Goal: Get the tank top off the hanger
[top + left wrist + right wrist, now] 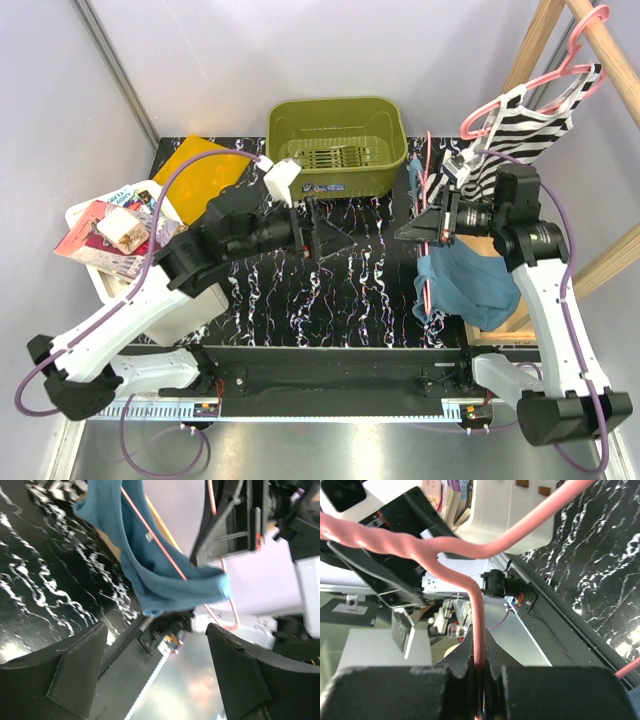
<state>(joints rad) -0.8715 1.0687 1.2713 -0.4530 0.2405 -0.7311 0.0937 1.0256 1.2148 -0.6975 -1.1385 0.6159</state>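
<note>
Limply bunched blue tank top [470,285] on pink hanger [477,630], tight in the right gripper [480,677]; left gripper [155,665] wide.

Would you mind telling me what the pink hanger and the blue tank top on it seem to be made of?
The hanger is probably metal wire in a smooth, faintly glossy pink coating; the thin strand is twisted on itself near the neck. The tank top looks like a soft matte knit, possibly cotton jersey; it droops in loose folds and has a ribbed edge.

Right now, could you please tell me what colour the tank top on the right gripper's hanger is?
Plain teal-blue fabric tank top, clearest in the left wrist view.
</note>
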